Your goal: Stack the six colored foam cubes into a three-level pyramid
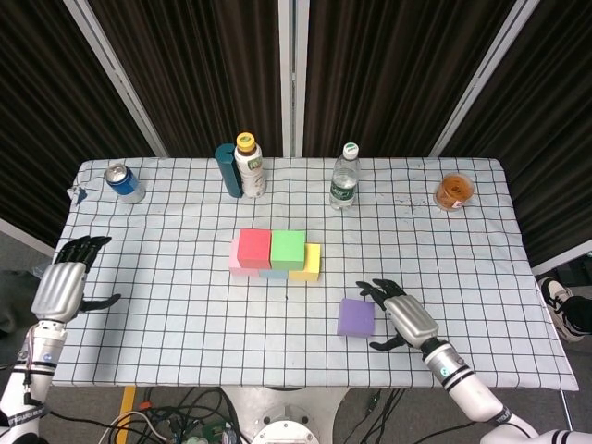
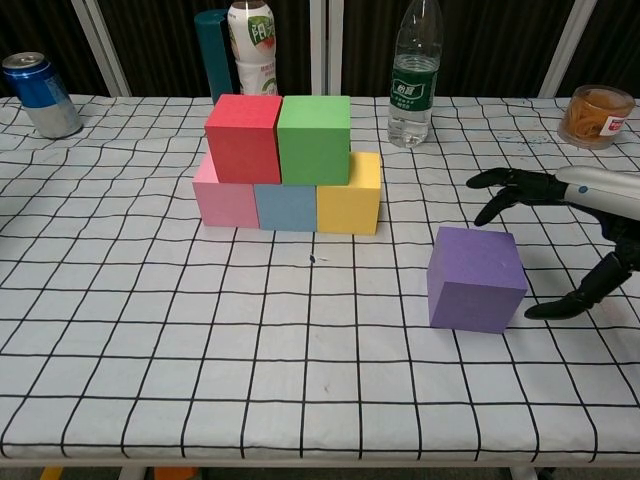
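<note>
A purple cube [image 1: 356, 317] [image 2: 476, 278] lies alone on the checked cloth, front right. My right hand [image 1: 404, 316] [image 2: 590, 225] hovers just right of it, fingers spread, thumb low near the cloth, not touching the cube. The stack stands mid-table: pink cube [image 2: 224, 197], blue cube [image 2: 285, 207] and yellow cube [image 1: 311, 262] [image 2: 350, 199] in a row, with a red cube [image 1: 254, 248] [image 2: 243, 137] and a green cube [image 1: 288, 248] [image 2: 314, 138] on top. My left hand [image 1: 63, 285] rests open at the table's left edge, holding nothing.
Along the back stand a blue can [image 1: 122, 181], a teal cylinder [image 1: 228, 169], a yellow-capped bottle [image 1: 249, 166], a clear water bottle [image 1: 344, 177] and an amber jar [image 1: 454, 191]. The table [image 1: 185, 314] ends just in front of my right hand.
</note>
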`<action>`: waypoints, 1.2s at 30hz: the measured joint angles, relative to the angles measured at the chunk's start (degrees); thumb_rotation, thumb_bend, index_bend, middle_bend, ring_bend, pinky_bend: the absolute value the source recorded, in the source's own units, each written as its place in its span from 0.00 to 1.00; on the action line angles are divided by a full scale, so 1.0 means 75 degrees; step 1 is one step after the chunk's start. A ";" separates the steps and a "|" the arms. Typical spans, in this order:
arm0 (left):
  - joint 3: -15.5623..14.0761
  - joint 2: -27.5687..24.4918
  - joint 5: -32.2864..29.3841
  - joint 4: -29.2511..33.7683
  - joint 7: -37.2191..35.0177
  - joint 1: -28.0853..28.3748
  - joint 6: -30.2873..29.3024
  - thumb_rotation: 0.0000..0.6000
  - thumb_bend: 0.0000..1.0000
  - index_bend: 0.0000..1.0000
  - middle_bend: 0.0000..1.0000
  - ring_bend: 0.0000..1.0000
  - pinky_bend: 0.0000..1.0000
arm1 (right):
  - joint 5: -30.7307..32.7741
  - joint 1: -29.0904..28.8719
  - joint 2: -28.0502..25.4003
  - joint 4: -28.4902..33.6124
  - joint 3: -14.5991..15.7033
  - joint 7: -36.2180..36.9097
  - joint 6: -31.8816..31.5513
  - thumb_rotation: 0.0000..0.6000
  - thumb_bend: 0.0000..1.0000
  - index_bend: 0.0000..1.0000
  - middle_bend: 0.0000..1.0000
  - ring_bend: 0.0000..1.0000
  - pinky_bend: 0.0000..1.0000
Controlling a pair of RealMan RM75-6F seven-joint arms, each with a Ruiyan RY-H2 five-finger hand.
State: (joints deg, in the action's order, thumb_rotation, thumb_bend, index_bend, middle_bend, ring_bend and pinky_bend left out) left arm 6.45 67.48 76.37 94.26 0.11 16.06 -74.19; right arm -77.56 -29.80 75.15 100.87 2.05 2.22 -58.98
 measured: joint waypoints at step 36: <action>-0.0125 0.0370 0.0388 -0.0223 0.0130 -0.0058 -0.0226 1.00 0.09 0.14 0.12 0.07 0.10 | 0.3419 -0.3126 -0.1027 0.1296 -0.3072 -0.0727 0.1700 1.00 0.19 0.00 0.39 0.07 0.02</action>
State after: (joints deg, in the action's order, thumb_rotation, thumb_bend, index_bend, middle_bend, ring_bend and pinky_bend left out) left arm 5.51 70.26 79.28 92.58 1.08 15.63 -75.89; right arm -51.92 -53.25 67.45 110.59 -20.99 -3.23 -46.23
